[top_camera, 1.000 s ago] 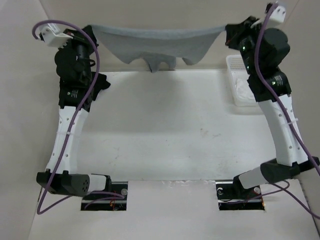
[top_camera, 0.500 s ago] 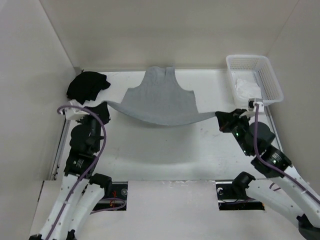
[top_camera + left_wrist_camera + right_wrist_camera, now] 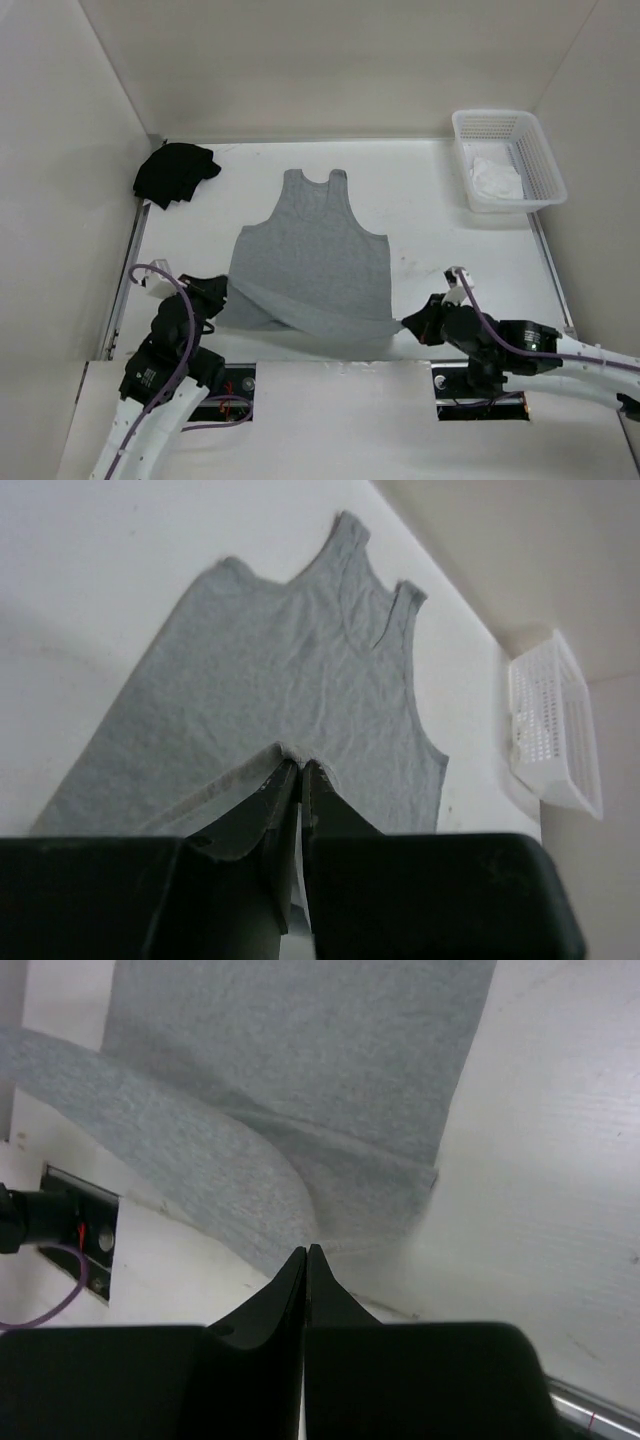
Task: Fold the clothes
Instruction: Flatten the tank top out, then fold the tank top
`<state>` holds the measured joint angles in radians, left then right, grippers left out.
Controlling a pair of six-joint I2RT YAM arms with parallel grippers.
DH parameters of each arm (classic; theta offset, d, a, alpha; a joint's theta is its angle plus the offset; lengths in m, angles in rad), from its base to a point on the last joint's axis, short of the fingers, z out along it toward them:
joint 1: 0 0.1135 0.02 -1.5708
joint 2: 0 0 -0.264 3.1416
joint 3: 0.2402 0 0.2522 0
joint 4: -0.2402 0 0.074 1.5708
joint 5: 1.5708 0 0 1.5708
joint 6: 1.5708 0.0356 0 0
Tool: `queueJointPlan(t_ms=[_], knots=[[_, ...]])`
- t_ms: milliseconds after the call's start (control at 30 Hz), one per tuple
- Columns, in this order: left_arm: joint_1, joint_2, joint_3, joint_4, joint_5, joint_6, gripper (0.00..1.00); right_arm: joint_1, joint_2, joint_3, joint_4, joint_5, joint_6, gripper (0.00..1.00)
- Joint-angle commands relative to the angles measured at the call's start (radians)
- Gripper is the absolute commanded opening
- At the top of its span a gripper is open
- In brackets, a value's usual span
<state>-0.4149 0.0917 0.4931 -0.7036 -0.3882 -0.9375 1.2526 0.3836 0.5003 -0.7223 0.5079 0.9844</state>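
Since half a second earlier, both arms had drawn back toward 6 o'clock, and the grey top point(image 3: 310, 250), which had been hanging stretched between them over the middle of the table point(image 3: 430, 200), had come down onto it. The top lay mostly flat at the centre, with its shoulder straps pointing to 12 o'clock and its hem toward the near edge at 6 o'clock.

I saw the left gripper point(image 3: 218, 298) at about 8 o'clock from the top's middle, its jaws pinched tight on the hem's left corner. The left wrist view showed the hem edge caught between the closed fingers. The right gripper point(image 3: 412, 325) sat at about 4 o'clock, likewise clamped narrow on the hem's right corner. Between the two, the hem band ran as a raised, curling strip across the lower part of the garment, slightly folded over onto the body.

A black garment point(image 3: 175, 172) lay bunched at 10 o'clock, well apart from the top. At 2 o'clock stood a white basket point(image 3: 545, 165) holding a white cloth point(image 3: 497, 180).
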Motion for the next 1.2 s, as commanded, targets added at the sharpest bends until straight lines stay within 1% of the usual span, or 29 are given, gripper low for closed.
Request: queueJointPlan(t_ms=[0, 67, 100, 133, 200, 233, 300, 367, 467, 533, 667, 733, 800, 833, 867, 900, 933, 967, 1000, 1033, 1067, 1133, 1167], knots=[[-0.011, 0.032, 0.002, -0.103, -0.07, -0.116, 0.02, 0.075, 0.067, 0.026, -0.025, 0.141, 0.166, 0.0], [-0.006, 0.109, -0.004, 0.01, -0.113, -0.083, 0.02, -0.015, 0.154, 0.066, 0.041, 0.181, 0.07, 0.0], [-0.005, 0.171, 0.002, 0.094, -0.124, -0.052, 0.02, -0.116, 0.216, 0.099, 0.125, 0.161, -0.032, 0.0], [0.0, 0.245, 0.018, 0.189, -0.135, -0.022, 0.02, -0.182, 0.253, 0.113, 0.198, 0.127, -0.1, 0.0], [0.021, 0.397, 0.054, 0.382, -0.152, 0.035, 0.02, -0.36, 0.348, 0.141, 0.43, 0.004, -0.273, 0.0], [0.038, 0.46, 0.07, 0.454, -0.15, 0.058, 0.02, -0.453, 0.409, 0.159, 0.536, -0.081, -0.332, 0.0], [0.098, 0.634, 0.128, 0.623, -0.126, 0.086, 0.02, -0.616, 0.545, 0.226, 0.657, -0.216, -0.371, 0.0], [0.144, 0.767, 0.179, 0.708, -0.085, 0.082, 0.02, -0.731, 0.693, 0.315, 0.736, -0.297, -0.392, 0.0], [0.211, 0.965, 0.255, 0.812, -0.046, 0.056, 0.02, -0.819, 0.891, 0.456, 0.797, -0.359, -0.417, 0.0], [0.242, 1.096, 0.317, 0.857, -0.037, 0.048, 0.02, -0.87, 1.007, 0.556, 0.802, -0.376, -0.42, 0.0], [0.288, 1.353, 0.467, 0.911, -0.008, 0.042, 0.02, -0.951, 1.239, 0.778, 0.799, -0.434, -0.415, 0.0], [0.304, 1.483, 0.565, 0.921, 0.0, 0.054, 0.02, -0.979, 1.357, 0.892, 0.794, -0.453, -0.414, 0.0], [0.314, 1.616, 0.68, 0.917, 0.037, 0.063, 0.03, -0.999, 1.473, 1.019, 0.753, -0.477, -0.405, 0.0], [0.317, 1.681, 0.731, 0.923, 0.052, 0.069, 0.04, -1.005, 1.532, 1.078, 0.739, -0.479, -0.402, 0.0], [0.321, 1.745, 0.79, 0.92, 0.073, 0.074, 0.09, -1.009, 1.589, 1.136, 0.721, -0.477, -0.397, 0.03], [0.321, 1.801, 0.844, 0.9, 0.107, 0.088, 0.17, -1.013, 1.633, 1.176, 0.71, -0.486, -0.391, 0.12], [0.325, 1.83, 0.869, 0.871, 0.126, 0.091, 0.25, -1.014, 1.664, 1.202, 0.696, -0.489, -0.388, 0.24], [0.328, 1.833, 0.863, 0.854, 0.121, 0.085, 0.31, -1.013, 1.672, 1.207, 0.677, -0.483, -0.388, 0.34], [0.33, 1.809, 0.825, 0.849, 0.114, 0.072, 0.35, -1.011, 1.657, 1.18, 0.672, -0.474, -0.392, 0.42], [0.33, 1.777, 0.781, 0.855, 0.109, 0.071, 0.36, -1.009, 1.635, 1.143, 0.678, -0.465, -0.389, 0.44], [0.325, 1.722, 0.706, 0.877, 0.1, 0.069, 0.36, -1.009, 1.591, 1.076, 0.698, -0.451, -0.383, 0.45], [0.314, 1.573, 0.508, 0.94, 0.068, 0.06, 0.36, -1.002, 1.467, 0.893, 0.789, -0.41, -0.363, 0.45], [0.299, 1.491, 0.399, 0.972, 0.052, 0.052, 0.35, -0.979, 1.392, 0.785, 0.848, -0.389, -0.354, 0.42]])
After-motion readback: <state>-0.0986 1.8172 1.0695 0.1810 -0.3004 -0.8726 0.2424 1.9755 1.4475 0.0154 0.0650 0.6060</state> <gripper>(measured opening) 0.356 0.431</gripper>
